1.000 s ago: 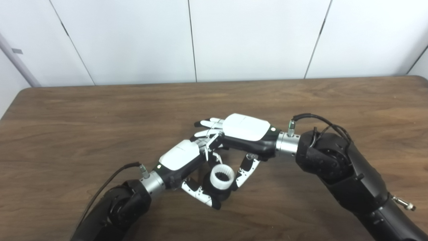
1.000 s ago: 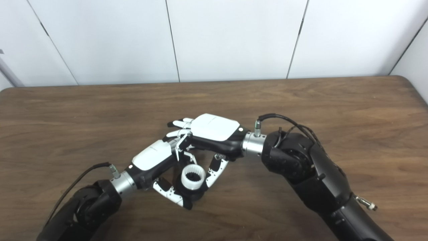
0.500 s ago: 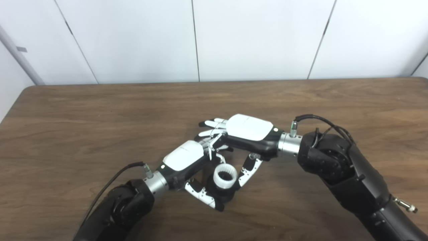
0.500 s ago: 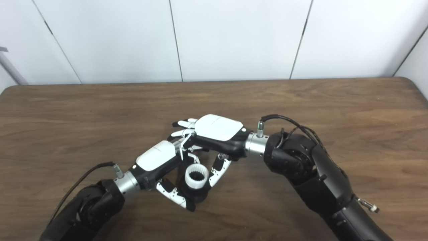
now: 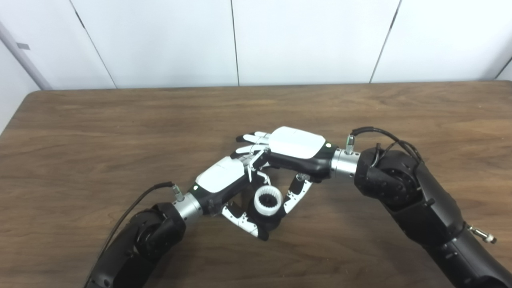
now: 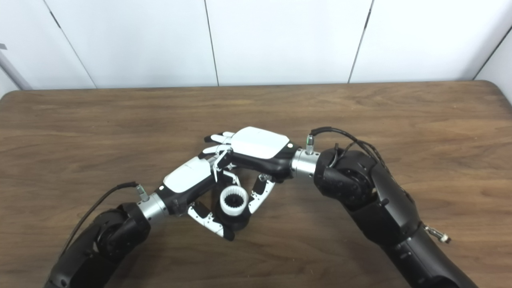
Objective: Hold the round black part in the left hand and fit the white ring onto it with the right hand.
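The white ring (image 5: 268, 200), toothed inside, sits on top of the round black part (image 5: 270, 225) near the table's front middle. My left hand (image 5: 222, 180) is shut on the black part, its thumb (image 5: 240, 220) under the near side. My right hand (image 5: 296, 146) hovers palm down over it. Its thumb (image 5: 296, 196) rests against the ring's right side and a bent finger comes down behind the ring, while two other fingers stretch out over the left hand. Most of the black part is hidden by the ring and fingers.
The brown wooden table (image 5: 120, 132) spreads out on all sides, with a white panelled wall (image 5: 304, 40) behind its far edge. Cables loop at both wrists.
The whole picture has shifted a little, so the camera moved. Both hands, the ring and the black part keep the same pose to one another.
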### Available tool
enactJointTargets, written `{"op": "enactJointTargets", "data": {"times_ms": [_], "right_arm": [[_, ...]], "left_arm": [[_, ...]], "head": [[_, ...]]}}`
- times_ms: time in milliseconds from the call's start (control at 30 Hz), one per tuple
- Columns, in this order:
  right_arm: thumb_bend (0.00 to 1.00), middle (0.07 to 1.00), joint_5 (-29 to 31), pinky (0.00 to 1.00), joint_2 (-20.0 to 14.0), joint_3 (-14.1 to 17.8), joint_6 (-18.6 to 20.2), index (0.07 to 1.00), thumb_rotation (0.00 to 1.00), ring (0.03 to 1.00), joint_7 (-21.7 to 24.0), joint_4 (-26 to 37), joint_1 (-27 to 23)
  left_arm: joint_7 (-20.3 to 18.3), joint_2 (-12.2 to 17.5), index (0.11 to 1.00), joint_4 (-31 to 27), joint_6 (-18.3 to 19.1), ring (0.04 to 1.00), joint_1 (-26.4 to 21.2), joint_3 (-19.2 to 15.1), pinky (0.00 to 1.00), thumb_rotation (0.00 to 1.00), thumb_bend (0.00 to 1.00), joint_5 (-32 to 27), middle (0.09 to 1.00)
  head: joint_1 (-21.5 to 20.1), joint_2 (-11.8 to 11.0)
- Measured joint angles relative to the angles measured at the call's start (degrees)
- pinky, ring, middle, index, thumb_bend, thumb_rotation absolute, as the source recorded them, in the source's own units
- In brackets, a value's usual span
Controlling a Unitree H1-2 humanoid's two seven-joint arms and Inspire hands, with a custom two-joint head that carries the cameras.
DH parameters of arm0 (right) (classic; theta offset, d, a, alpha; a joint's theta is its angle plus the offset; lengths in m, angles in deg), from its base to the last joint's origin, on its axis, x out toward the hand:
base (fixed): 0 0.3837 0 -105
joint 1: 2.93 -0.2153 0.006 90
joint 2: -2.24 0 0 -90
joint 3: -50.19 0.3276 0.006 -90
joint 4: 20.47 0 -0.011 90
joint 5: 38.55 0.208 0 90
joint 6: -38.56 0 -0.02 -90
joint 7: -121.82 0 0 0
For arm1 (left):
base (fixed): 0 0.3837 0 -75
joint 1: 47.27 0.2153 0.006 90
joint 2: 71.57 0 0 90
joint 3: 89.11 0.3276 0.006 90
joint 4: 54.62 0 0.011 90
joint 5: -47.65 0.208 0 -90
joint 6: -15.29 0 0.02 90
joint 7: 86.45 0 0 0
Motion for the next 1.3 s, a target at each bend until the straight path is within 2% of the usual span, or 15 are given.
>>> {"op": "enactJointTargets", "data": {"times_ms": [1300], "right_arm": [[0.52, 0.892, 1.05, 1.00, -0.19, 0.15, 0.02, 0.480, 0.14, 1.000, -0.70, -0.52, 0.76]], "left_arm": [[-1.59, -1.31, 0.481, -1.41, 1.61, 1.000, 0.94, -1.01, 1.00, 0.06, 0.52, 0.42, 0.886]], "head": [[0.62, 0.53]]}}
